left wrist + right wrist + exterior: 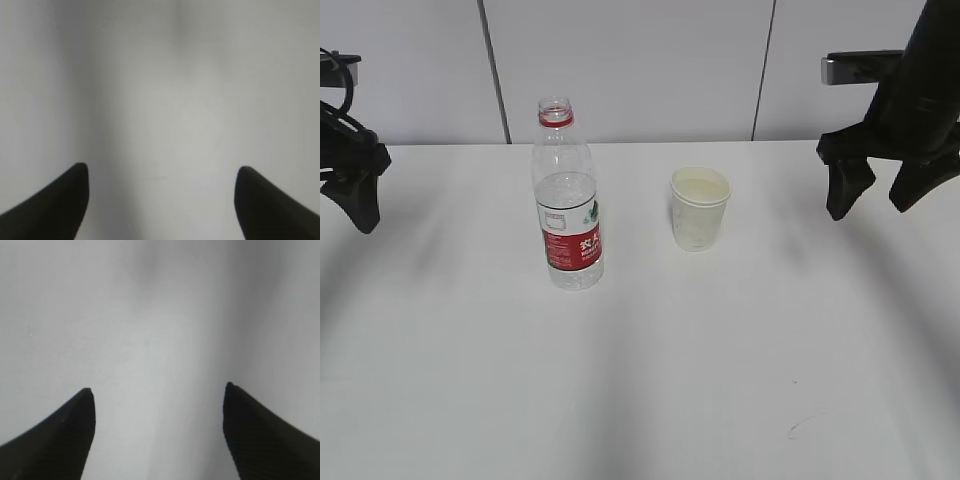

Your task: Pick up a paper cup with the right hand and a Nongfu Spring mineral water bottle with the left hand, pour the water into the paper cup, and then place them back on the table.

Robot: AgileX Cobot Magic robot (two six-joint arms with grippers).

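Observation:
The Nongfu Spring mineral water bottle (567, 200) stands upright on the white table (650, 380), left of centre, uncapped, with a red neck ring and a red-and-white label. The paper cup (700, 208) stands upright to its right, apart from it. My left gripper (358, 205) hangs at the far left edge, well away from the bottle; the left wrist view shows it (161, 169) open and empty over bare table. My right gripper (868, 211) hovers right of the cup, apart from it; the right wrist view shows it (158, 389) open and empty. Neither wrist view shows the bottle or the cup.
A grey panelled wall (640, 60) runs behind the table's far edge. A small dark scuff mark (800, 425) lies on the tabletop at the front right.

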